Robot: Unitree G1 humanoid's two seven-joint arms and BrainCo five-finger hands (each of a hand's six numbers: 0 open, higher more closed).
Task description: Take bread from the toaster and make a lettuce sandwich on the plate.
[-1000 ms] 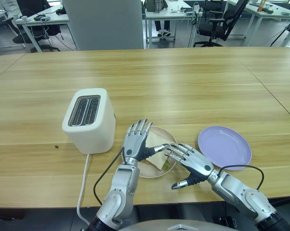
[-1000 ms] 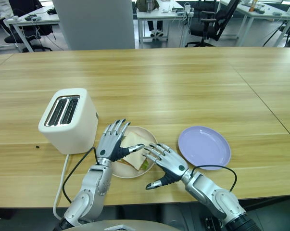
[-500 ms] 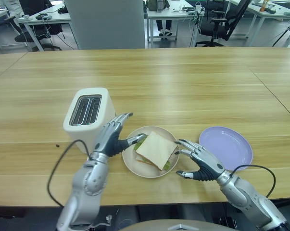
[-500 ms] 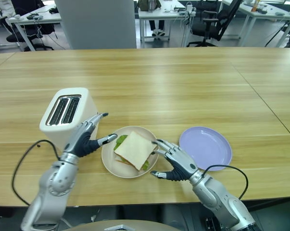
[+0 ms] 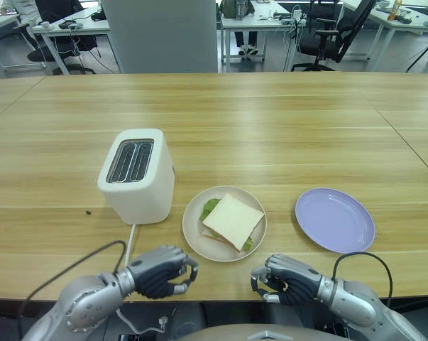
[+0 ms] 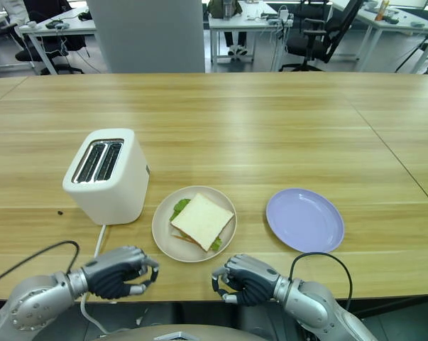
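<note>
Looks pretty much done to me: the sandwich (image 5: 231, 220) sits on the tan plate (image 5: 192, 240) in the middle, lettuce (image 5: 209, 208) poking out on its left. The toaster (image 5: 135, 174) to the left looks empty, and the purple plate (image 5: 334, 220) on the right is bare. The left hand (image 5: 159, 271) and right hand (image 5: 288, 279) are curled at the near edge, holding nothing.

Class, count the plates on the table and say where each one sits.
2. A beige plate holding the sandwich sits right of the toaster; a purple plate lies further right.
</note>
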